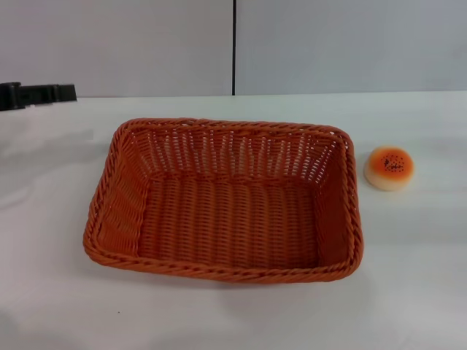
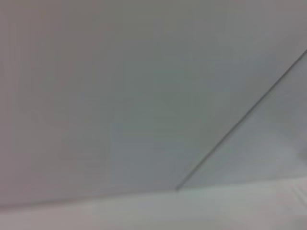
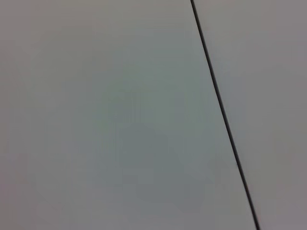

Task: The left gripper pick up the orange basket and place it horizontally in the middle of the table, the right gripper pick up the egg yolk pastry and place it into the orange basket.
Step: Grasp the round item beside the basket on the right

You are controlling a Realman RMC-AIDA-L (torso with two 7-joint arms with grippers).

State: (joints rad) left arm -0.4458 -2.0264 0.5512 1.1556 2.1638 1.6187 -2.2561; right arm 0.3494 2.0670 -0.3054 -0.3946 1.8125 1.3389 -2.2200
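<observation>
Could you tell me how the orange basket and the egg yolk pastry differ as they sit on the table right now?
The orange basket is a large rectangular woven tray, open and empty; the egg yolk pastry is a small round bun. The basket sits mid-table; the pastry lies apart, just off its right rim. The basket is orange throughout; the pastry has cream sides. Both rest on the white table, untouched.

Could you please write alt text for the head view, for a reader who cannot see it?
An empty orange basket sits lengthwise mid-table, with the egg yolk pastry just right of it, glossy speckled side up. The black left gripper pokes in at the far left edge.
</observation>
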